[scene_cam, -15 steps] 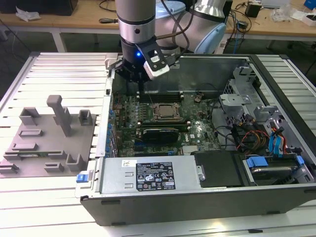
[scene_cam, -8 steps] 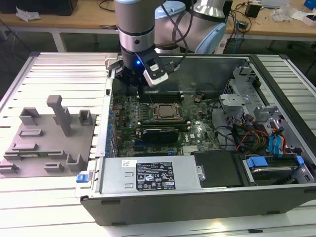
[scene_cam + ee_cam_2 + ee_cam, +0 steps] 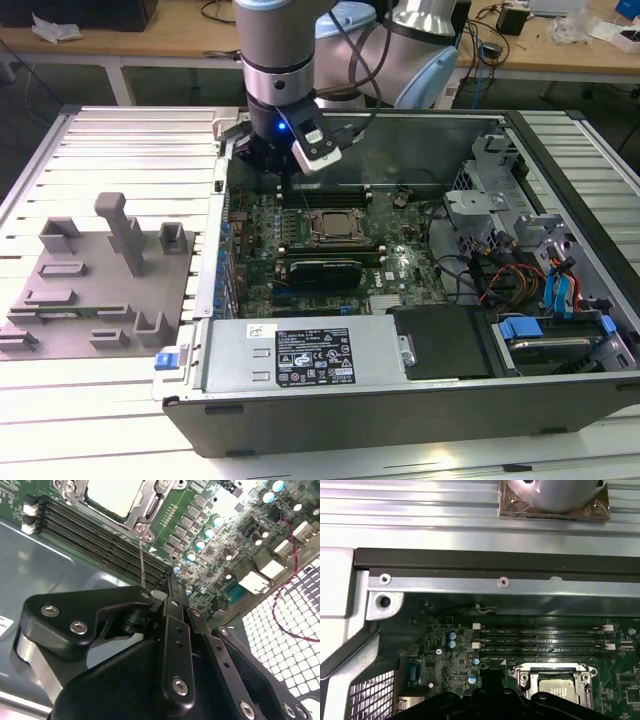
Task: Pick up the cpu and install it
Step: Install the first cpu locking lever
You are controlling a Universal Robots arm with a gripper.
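Note:
The cpu (image 3: 334,226), a small square chip with a pale silvery top, lies inside the metal-rimmed socket frame (image 3: 312,238) in the middle of the green motherboard (image 3: 400,262). My gripper (image 3: 281,176) hangs over the board's back corner on the exterior view's left, a short way behind the socket. Its black fingers (image 3: 171,596) meet at the tip with nothing between them. In both wrist views the cpu (image 3: 111,494) (image 3: 555,691) sits apart from the gripper (image 3: 491,679), beside the dark memory slots (image 3: 100,542). A thin metal lever (image 3: 142,562) sticks out from the socket toward the fingers.
The open computer case (image 3: 420,420) holds a power supply (image 3: 300,355) at the front and drive bays with cables (image 3: 530,280) on the exterior view's right. A grey fixture plate with upright posts (image 3: 100,290) lies outside the case on the left. The case's metal back rim (image 3: 500,582) is close by.

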